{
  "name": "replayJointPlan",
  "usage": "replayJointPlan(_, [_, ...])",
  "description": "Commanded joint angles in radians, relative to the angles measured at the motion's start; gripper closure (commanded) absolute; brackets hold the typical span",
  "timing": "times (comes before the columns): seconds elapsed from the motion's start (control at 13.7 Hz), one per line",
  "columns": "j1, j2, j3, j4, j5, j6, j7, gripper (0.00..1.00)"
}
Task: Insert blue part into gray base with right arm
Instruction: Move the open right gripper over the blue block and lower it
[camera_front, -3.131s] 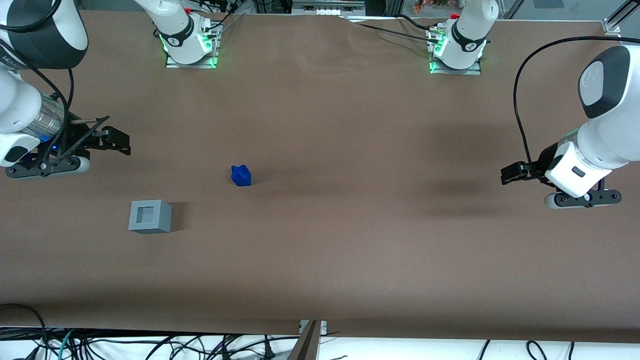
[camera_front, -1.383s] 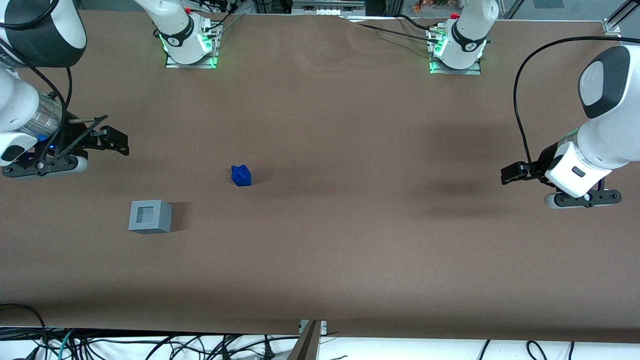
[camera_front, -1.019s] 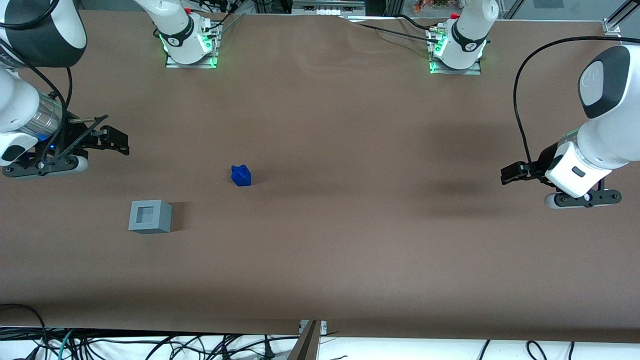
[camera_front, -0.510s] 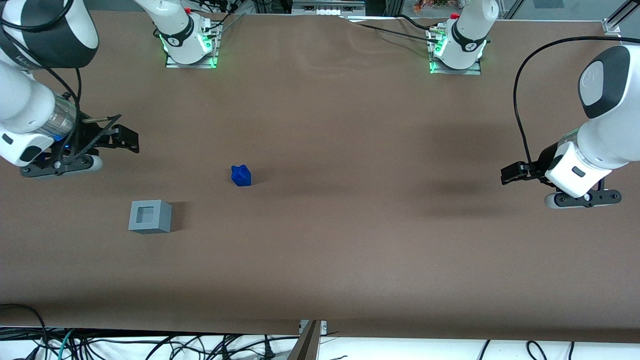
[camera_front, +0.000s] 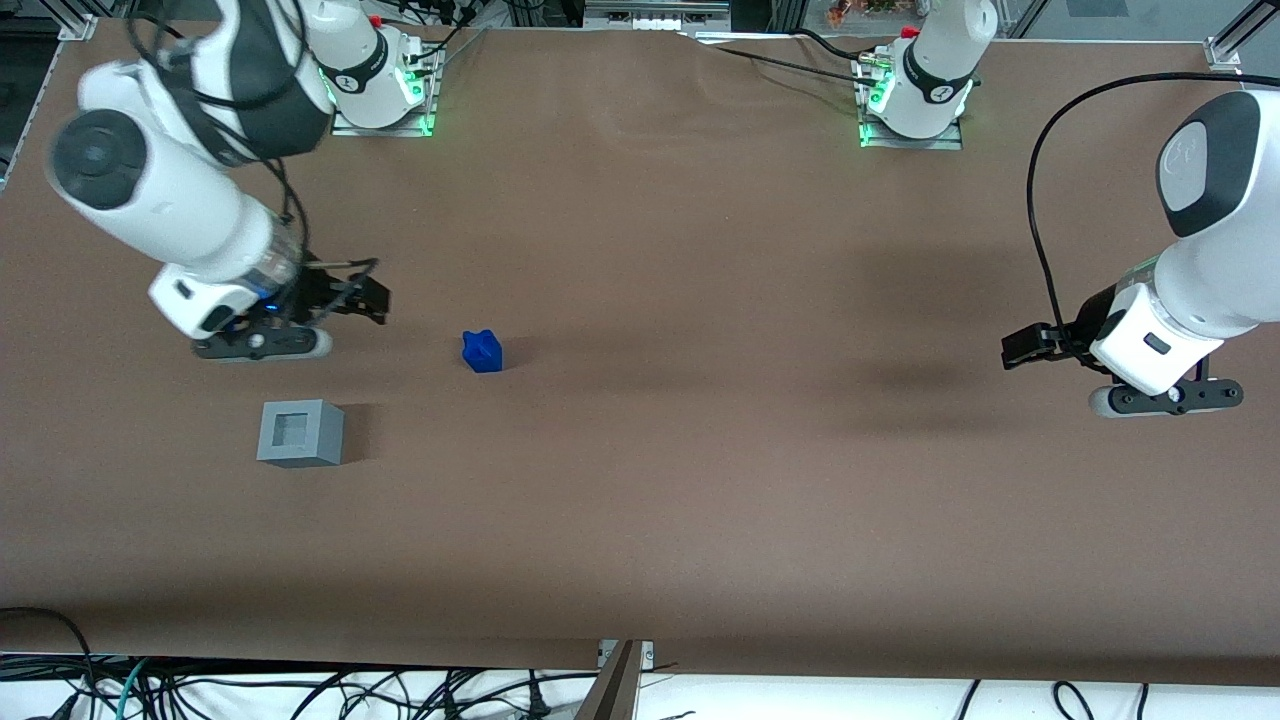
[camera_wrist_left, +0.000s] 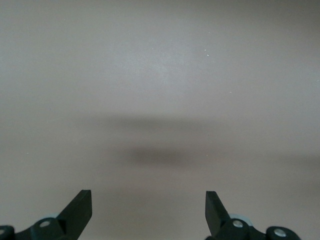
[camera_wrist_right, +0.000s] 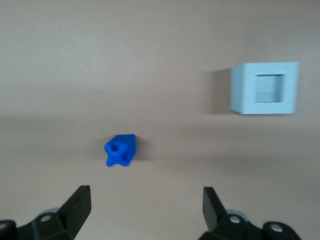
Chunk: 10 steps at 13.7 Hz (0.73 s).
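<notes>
The blue part (camera_front: 482, 351) (camera_wrist_right: 120, 150) rests on the brown table, notched top up. The gray base (camera_front: 300, 433) (camera_wrist_right: 264, 88) stands nearer the front camera, with its square recess facing up and nothing in it. The right arm (camera_front: 180, 215) reaches over the table. Its gripper (camera_front: 368, 298) (camera_wrist_right: 146, 205) hovers open and holds nothing. It is above the table beside the blue part, toward the working arm's end, and farther from the front camera than the gray base. Both black fingers (camera_wrist_right: 79, 204) stand wide apart.
Two arm bases with green lights (camera_front: 378, 92) (camera_front: 912, 98) are bolted at the table's edge farthest from the front camera. Cables (camera_front: 300, 690) lie below the table edge nearest the front camera. The brown table top (camera_front: 700, 450) spreads toward the parked arm's end.
The right arm has swung in from the table's end toward the blue part, most of it in the last half second. Its gripper stays open. The blue part and gray base have not moved.
</notes>
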Motion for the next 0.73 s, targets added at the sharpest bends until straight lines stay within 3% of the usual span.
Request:
replayJointPlan(0.0, [-0.01, -0.007, 0.034, -0.16, -0.016, 0.202, 0.09, 0.01])
replayJointPlan(0.44, [-0.002, 0.13, 0.071, -0.368, -0.074, 0.667, 0.193, 0.01])
replayJointPlan(0.66, [0.018, 0.176, 0.071, -0.368, -0.178, 0.684, 0.291, 0.01])
